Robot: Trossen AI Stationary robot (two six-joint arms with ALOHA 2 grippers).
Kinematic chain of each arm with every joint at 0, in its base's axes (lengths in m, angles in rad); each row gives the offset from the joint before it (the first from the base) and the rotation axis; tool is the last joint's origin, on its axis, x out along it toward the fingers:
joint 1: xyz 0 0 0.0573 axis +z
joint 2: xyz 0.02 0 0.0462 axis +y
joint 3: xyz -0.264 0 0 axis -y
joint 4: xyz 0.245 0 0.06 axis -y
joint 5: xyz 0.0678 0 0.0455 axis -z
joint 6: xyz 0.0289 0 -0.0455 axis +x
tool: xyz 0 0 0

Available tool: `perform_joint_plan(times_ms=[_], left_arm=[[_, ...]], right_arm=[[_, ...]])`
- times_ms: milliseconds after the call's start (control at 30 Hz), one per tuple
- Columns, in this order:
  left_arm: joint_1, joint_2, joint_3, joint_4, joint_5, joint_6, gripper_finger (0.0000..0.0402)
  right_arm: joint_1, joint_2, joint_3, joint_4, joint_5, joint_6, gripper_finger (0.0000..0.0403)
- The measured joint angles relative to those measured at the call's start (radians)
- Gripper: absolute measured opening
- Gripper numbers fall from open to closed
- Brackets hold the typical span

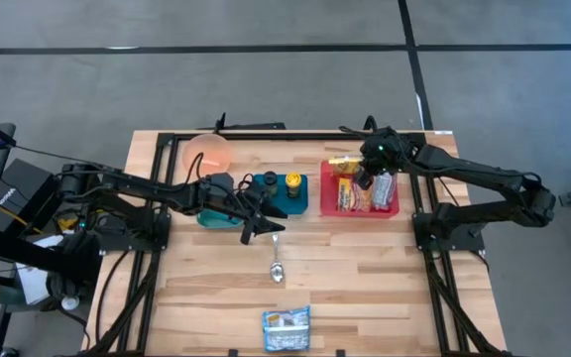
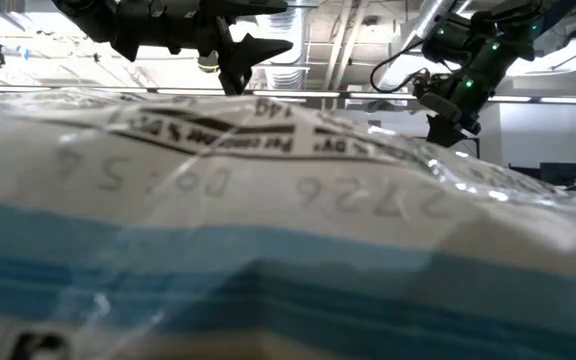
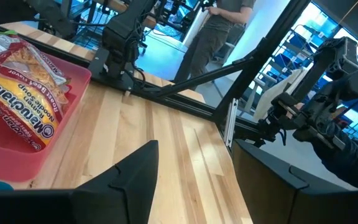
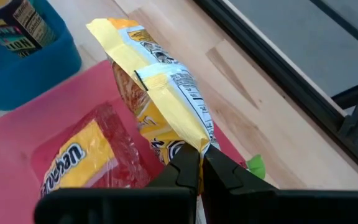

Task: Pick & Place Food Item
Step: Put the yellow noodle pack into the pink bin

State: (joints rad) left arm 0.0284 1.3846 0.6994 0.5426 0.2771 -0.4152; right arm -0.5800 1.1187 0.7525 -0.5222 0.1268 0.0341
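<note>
Your right hand is hovering over the red tray on the right part of the counter, and its fingers are clenched on the edge of a yellow noodle packet. The packet is standing up out of the tray, pinched at one corner, with another yellow packet lying flat in the tray beside it. More packets are filling the same tray in the high view.

Your left hand is reaching out over the middle of the counter, just near of the teal bin, and its fingers are standing apart with nothing between them. Two dark fingertips are showing in the left wrist view above bare wood, with the red tray and a noodle packet off to its side.

A small yellow-lidded jar is sitting in the teal bin. An orange bowl is resting at the far left of the counter, clear of the bin's left end. A spoon is lying on the wood near of your left hand. A blue-and-white pouch is lying at the near edge, filling most of the low view. A person is standing in the room beyond the counter.
</note>
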Motion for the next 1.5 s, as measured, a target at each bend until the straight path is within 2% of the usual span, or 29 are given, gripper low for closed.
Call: perform_joint_plan(times_ms=[733,1167,1333,1500], left_arm=[[0.0,0.0,0.0,-0.003,0.0,0.0,0.0199],[0.0,0.0,0.0,-0.016,0.0,0.0,0.0199],[-0.001,0.0,0.0,-0.06,0.0,-0.001,0.0199],[-0.017,0.0,0.0,-0.065,0.0,0.0,0.0199]], right_arm=[[0.001,0.0,0.0,-0.002,0.0,0.011,0.0001],[0.002,0.0,0.0,-0.001,0.027,0.01,0.0073],[0.001,-0.001,0.0,-0.001,0.107,-0.005,0.0084],[-0.001,-0.028,0.006,-0.009,0.109,-0.016,0.0084]])
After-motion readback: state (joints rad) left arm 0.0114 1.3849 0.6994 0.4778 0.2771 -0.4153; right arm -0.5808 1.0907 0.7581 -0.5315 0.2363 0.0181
